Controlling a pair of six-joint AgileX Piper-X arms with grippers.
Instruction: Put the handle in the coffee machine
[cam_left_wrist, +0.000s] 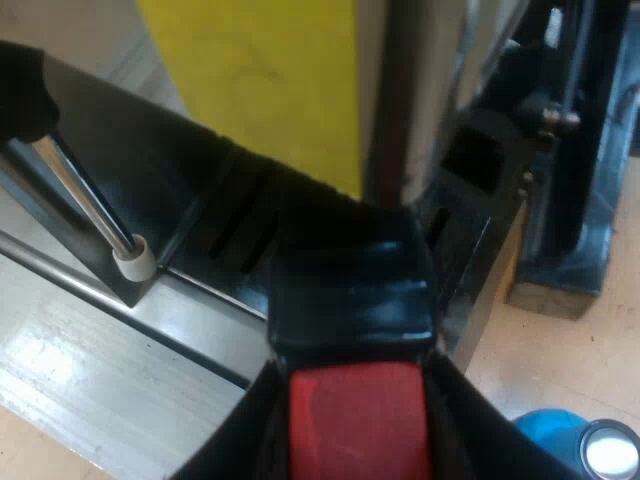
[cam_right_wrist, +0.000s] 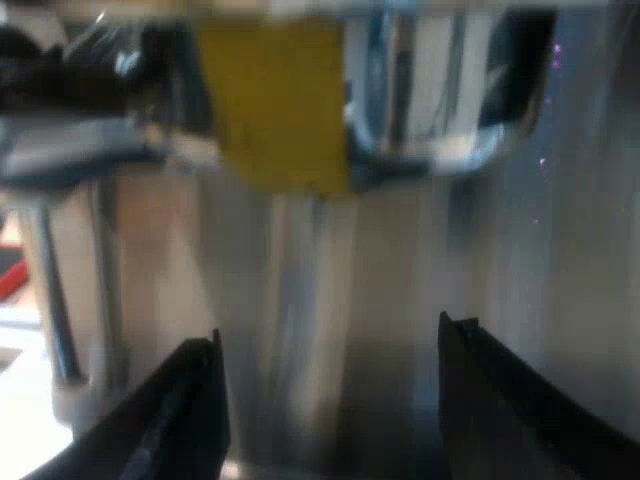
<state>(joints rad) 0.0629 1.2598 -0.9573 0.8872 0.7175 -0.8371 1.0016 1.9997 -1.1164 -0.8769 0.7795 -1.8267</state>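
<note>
Left gripper (cam_left_wrist: 355, 365) fingers closed on the handle (cam_left_wrist: 350, 295), clamped at the sides of its red end (cam_left_wrist: 360, 420). The handle points away from the wrist toward the espresso machine (cam_left_wrist: 405, 120), dark part over the slotted drip tray (cam_left_wrist: 235, 235), just below the yellow panel (cam_left_wrist: 260, 80). The metal basket end is hidden behind the handle, so can't tell if it's under the brew head or seated yet. Steam wand (cam_left_wrist: 85, 195) with a white tip hangs near the tray edge. Blue tamper (cam_left_wrist: 565, 435) stands on the wooden surface (cam_left_wrist: 575, 345) near the machine's base, apart from the handle.

Right gripper (cam_right_wrist: 330, 340) fingers wide open, holding nothing, facing the machine's steel front.

Judged step: lift the holder into the brew head, then twist to lock. Task looks about midway, not locked yet.

To do it well:
- Hold the grip on the red end firm, no slip when twisting.
- Keep the holder level and centred under the head.
- Raise it straight up until the lugs catch, only then swing the handle sideways until it stops square to the machine's front.
- Stay clear of the steam wand during the swing.
- Right gripper could brace the machine if it shifts; otherwise stay out of the way.
</note>
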